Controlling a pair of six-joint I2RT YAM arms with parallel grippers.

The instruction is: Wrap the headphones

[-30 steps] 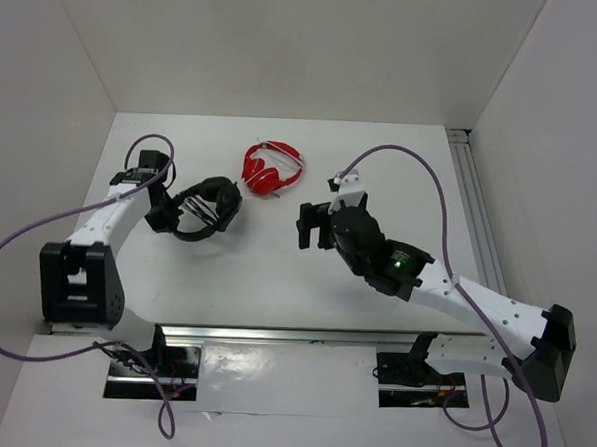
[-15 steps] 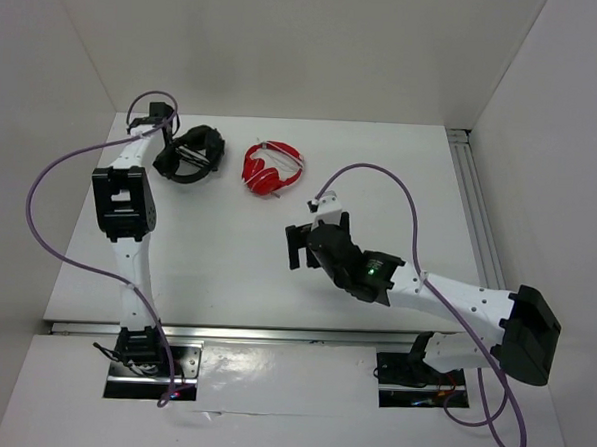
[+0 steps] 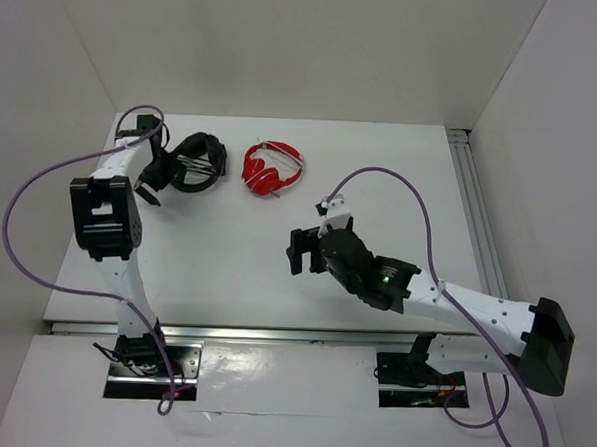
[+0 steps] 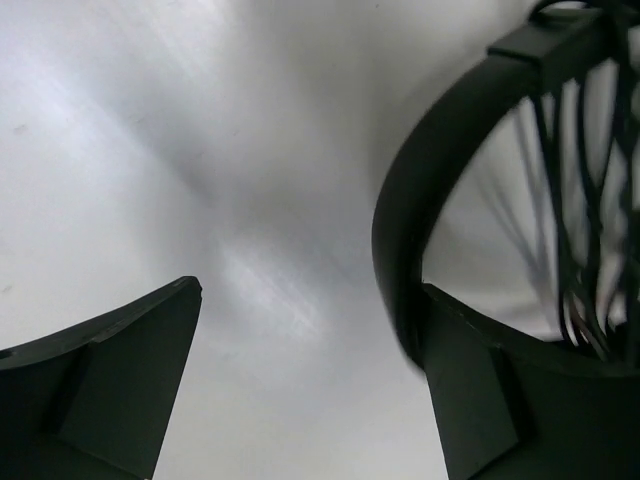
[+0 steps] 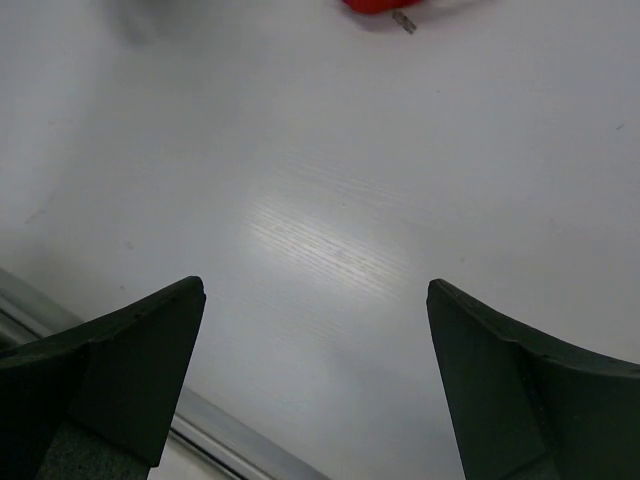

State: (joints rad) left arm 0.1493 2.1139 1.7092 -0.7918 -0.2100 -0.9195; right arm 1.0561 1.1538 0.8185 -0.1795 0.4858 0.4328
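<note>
The black headphones (image 3: 194,163) lie at the back left of the white table, their thin cable wound in several turns across the band. My left gripper (image 3: 154,181) stands open just to their left. In the left wrist view the headband (image 4: 415,200) curves close against the right finger (image 4: 480,400), and the cable turns (image 4: 580,200) show beyond it. Only bare table lies inside the left gripper (image 4: 310,290). My right gripper (image 3: 297,251) hovers open over the middle of the table, with nothing in the right gripper (image 5: 315,288) but white surface.
Smaller red headphones (image 3: 271,169) lie right of the black pair, and their edge (image 5: 385,4) peeks in at the top of the right wrist view. White walls close the back and sides. A metal rail (image 3: 474,213) runs along the right edge, another (image 3: 293,335) along the front.
The left arm carried the black headphones from the middle left toward the back left corner, then opened its jaws and let them go. The right arm shifted slightly, staying open.
</note>
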